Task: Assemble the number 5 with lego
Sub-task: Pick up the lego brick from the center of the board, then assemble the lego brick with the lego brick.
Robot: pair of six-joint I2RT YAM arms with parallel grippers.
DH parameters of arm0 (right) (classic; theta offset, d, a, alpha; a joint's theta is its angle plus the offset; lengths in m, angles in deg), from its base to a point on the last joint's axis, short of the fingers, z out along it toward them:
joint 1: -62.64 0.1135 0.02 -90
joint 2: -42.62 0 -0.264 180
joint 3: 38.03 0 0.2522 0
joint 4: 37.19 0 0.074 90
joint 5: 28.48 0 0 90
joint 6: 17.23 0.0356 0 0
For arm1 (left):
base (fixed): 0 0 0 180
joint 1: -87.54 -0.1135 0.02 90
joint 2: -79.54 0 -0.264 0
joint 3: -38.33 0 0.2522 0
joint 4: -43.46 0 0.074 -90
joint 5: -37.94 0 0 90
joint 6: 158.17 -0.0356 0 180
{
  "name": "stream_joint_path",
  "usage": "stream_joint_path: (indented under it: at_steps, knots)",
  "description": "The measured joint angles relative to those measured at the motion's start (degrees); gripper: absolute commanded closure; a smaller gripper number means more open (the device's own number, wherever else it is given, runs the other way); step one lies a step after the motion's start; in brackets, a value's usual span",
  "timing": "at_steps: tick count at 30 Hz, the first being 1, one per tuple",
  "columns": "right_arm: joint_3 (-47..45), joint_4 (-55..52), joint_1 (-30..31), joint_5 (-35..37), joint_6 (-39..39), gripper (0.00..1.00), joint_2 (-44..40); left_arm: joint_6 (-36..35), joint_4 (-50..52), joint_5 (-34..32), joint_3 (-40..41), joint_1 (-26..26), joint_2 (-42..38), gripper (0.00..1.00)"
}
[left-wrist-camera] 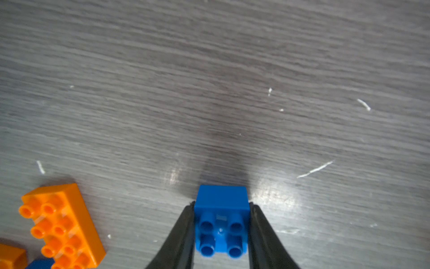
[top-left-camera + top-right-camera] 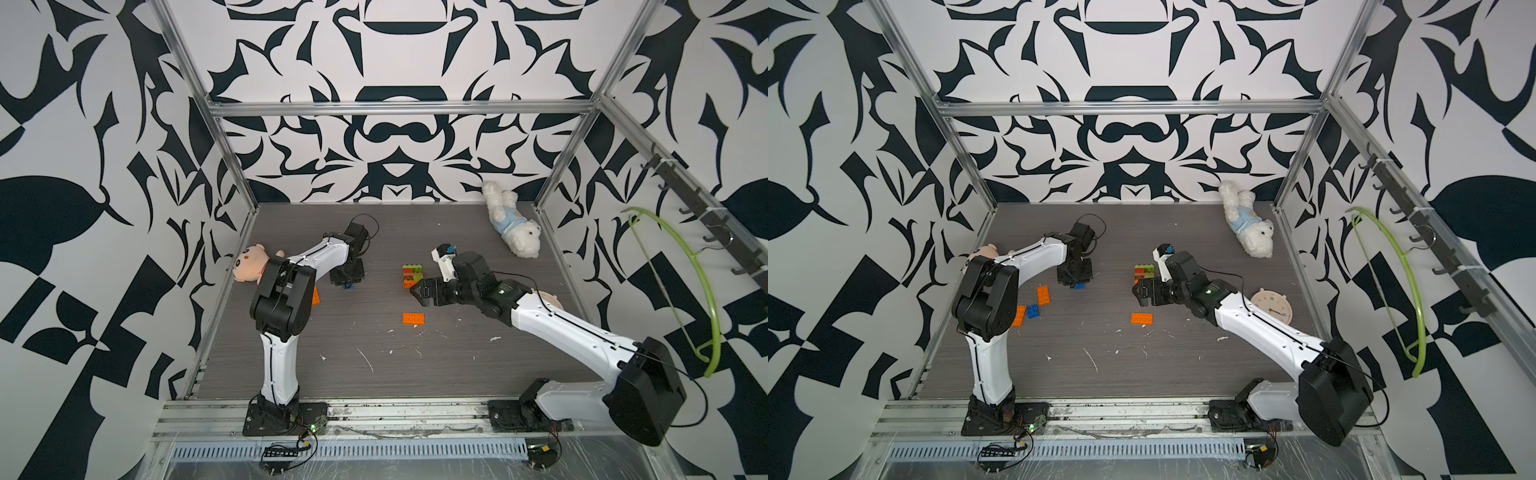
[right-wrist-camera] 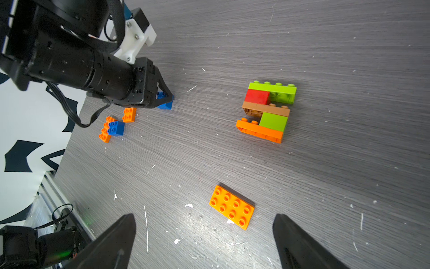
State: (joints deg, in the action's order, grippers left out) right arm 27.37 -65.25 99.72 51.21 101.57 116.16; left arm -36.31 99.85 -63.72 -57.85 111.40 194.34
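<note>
My left gripper [image 1: 221, 205] is shut on a small square blue lego brick [image 1: 221, 223], studs toward the camera, low at the table; both top views show it left of centre [image 2: 347, 286] [image 2: 1079, 285]. A flat-lying lego assembly [image 3: 267, 111] of lime green, red, brown and orange bricks rests mid-table [image 2: 412, 274]. My right gripper [image 3: 203, 216] stands open beside it [image 2: 415, 291], with nothing between its fingers. A loose orange oblong brick [image 3: 231, 207] lies just in front of the open jaws. Two orange bricks [image 2: 1043, 295] [image 2: 1018, 315] and a blue one [image 2: 1032, 311] lie near the left arm.
A white plush dog [image 2: 513, 226] lies at the back right. A peach-faced plush doll [image 2: 251, 262] sits against the left wall behind the left arm. A round pale toy [image 2: 1273, 307] lies beside the right arm. A green hanger [image 2: 685, 291] hangs outside the right frame.
</note>
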Motion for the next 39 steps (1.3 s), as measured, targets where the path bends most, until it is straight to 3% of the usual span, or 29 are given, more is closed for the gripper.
stream_joint_path:
  at_steps: [6,11,17,20,26,39]
  knots:
    - [0.28,-4.63,0.13,8.87,2.19,0.0,-1.18,1.36,1.09,1.38,1.16,2.97,-4.22,0.72]
    - [0.28,-10.93,-1.25,18.45,5.79,0.0,-2.36,5.09,2.69,0.92,1.2,13.0,-10.05,0.72]
    - [-2.78,-13.64,-6.45,20.74,10.29,0.0,-3.67,11.04,4.2,0.52,0.13,25.75,-10.21,0.72]
    - [-4.7,-15.28,-8.63,21.22,11.74,0.0,-5.25,13.49,4.76,0.52,-2.25,29.68,-8.17,0.73]
    - [-5.25,-17.79,-10.43,22.91,13.33,0.0,-7.21,16.87,4.98,0.39,-7.39,33.07,-2.6,0.72]
    - [-8.31,-17.38,-11.13,22.4,13.31,0.0,-10.71,19.02,7.39,-0.42,-11.98,34.16,3.56,0.72]
